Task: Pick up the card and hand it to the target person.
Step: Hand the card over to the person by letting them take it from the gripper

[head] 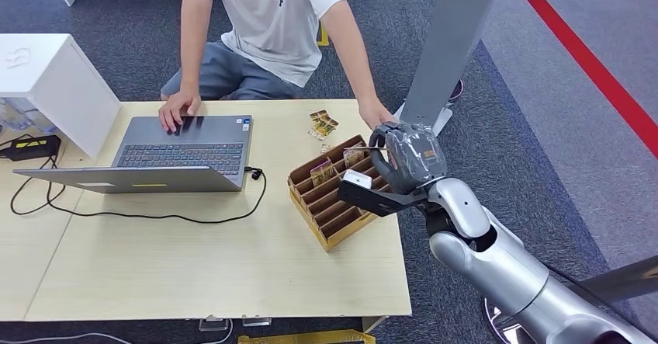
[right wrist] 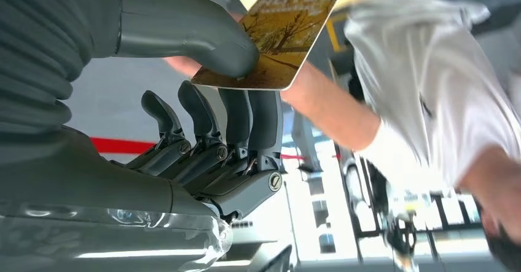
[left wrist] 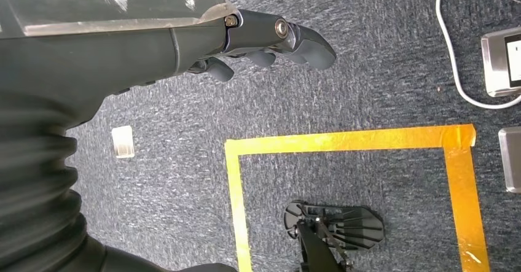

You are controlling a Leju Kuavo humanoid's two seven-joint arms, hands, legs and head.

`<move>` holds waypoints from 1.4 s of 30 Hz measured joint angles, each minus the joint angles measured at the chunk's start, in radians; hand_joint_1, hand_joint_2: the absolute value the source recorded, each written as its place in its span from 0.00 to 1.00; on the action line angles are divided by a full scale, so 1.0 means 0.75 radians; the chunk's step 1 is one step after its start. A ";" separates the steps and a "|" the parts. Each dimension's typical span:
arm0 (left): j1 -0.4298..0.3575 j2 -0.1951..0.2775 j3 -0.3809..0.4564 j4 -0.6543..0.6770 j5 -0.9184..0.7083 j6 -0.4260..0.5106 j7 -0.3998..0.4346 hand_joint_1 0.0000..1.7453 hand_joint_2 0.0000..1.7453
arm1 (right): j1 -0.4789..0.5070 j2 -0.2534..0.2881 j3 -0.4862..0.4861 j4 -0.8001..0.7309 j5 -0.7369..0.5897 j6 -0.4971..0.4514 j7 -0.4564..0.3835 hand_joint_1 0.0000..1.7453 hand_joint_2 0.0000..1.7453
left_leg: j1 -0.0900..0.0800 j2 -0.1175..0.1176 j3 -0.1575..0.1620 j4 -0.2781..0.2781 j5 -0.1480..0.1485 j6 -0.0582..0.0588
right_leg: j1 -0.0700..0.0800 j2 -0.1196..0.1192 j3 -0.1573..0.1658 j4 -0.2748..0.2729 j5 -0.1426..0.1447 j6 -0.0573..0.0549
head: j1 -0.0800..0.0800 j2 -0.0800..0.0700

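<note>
In the right wrist view the card [right wrist: 276,35], printed with golden trees, is pinched between the right hand's [right wrist: 209,106] thick grey thumb [right wrist: 203,42] and its dark fingers [right wrist: 246,115]. Just beyond the fingertips lies the person's forearm [right wrist: 332,109]. The head view shows the card edge-on between the right hand's thumb and fingers, and the hand raised over the far end of the wooden card rack [head: 334,192] on the table [head: 194,266], with the person's hand [head: 375,115] just beyond it. The left wrist view shows the left hand [left wrist: 270,42] hanging over carpet and yellow floor tape [left wrist: 350,142], fingers loosely extended, holding nothing.
</note>
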 joint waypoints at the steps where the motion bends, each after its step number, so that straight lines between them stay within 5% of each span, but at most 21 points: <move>1: 0.000 0.000 0.000 0.000 0.001 0.001 0.001 0.00 1.00 | 0.008 -0.006 -0.013 -0.040 0.019 -0.014 0.003 0.85 1.00 | 0.000 0.000 0.000 0.000 0.000 0.000 | 0.000 0.000 0.000 0.000 0.000 0.000 | 0.001 0.000; 9: 0.000 0.000 0.000 0.000 0.006 -0.005 0.005 0.00 1.00 | 0.093 -0.023 -0.078 -0.263 0.264 -0.128 0.033 0.85 1.00 | 0.000 0.000 0.000 0.000 0.000 0.000 | 0.000 0.000 0.000 0.000 0.000 0.000 | 0.000 0.000; 13: 0.000 -0.001 0.000 0.000 0.006 -0.043 0.003 0.00 0.00 | 0.132 -0.021 -0.090 -0.303 0.336 -0.161 0.034 0.73 1.00 | 0.000 0.000 0.000 0.000 0.000 0.000 | 0.000 0.000 0.000 0.000 0.000 0.000 | -0.001 0.000; 14: -0.001 -0.001 0.000 0.000 0.004 -0.053 0.002 0.00 0.00 | 0.141 -0.020 -0.091 -0.307 0.347 -0.163 0.033 0.66 1.00 | 0.000 0.000 0.000 0.000 0.000 0.000 | 0.000 0.000 0.000 0.000 0.000 0.000 | -0.001 0.000; 16: -0.001 -0.001 0.000 0.000 0.002 -0.067 0.000 0.00 0.00 | 0.159 -0.018 -0.093 -0.313 0.357 -0.167 0.030 0.28 1.00 | 0.000 0.000 0.000 0.000 0.000 0.000 | 0.000 0.000 0.000 0.000 0.000 0.000 | 0.000 0.000; 18: -0.001 -0.001 0.000 0.000 0.002 -0.071 -0.001 0.00 0.00 | 0.178 -0.015 -0.094 -0.315 0.354 -0.173 0.023 0.00 1.00 | 0.000 0.000 0.000 0.000 0.000 0.000 | 0.000 0.000 0.000 0.000 0.000 0.000 | 0.001 0.000; 27: -0.002 -0.002 0.000 0.000 0.016 -0.036 0.012 0.00 0.00 | 0.253 0.010 -0.118 -0.303 0.135 -0.280 -0.085 0.00 1.00 | 0.000 0.000 -0.001 0.000 0.000 0.000 | 0.000 0.000 0.000 0.000 0.000 0.000 | -0.001 0.000; 31: -0.002 -0.002 0.000 0.000 0.017 -0.019 0.016 0.00 0.00 | 0.297 0.039 -0.141 -0.273 -0.389 -0.278 -0.280 0.00 1.00 | 0.000 0.000 -0.001 0.000 0.000 0.000 | 0.000 0.000 0.000 0.000 0.000 0.000 | 0.000 0.000; 36: -0.002 -0.002 0.000 0.000 0.015 -0.007 0.031 0.00 0.00 | 0.360 0.075 -0.164 -0.203 -1.160 -0.047 -0.450 0.00 1.00 | 0.000 0.000 -0.001 0.000 0.000 0.000 | 0.000 0.000 0.000 0.000 0.000 0.000 | 0.000 0.000; 42: -0.002 -0.002 0.000 0.000 0.007 -0.002 0.042 0.00 0.00 | 0.429 0.088 -0.192 -0.131 -1.533 0.078 -0.456 0.00 1.00 | 0.000 0.000 -0.002 0.000 0.000 0.000 | 0.000 0.000 -0.001 0.000 0.000 0.000 | 0.001 0.000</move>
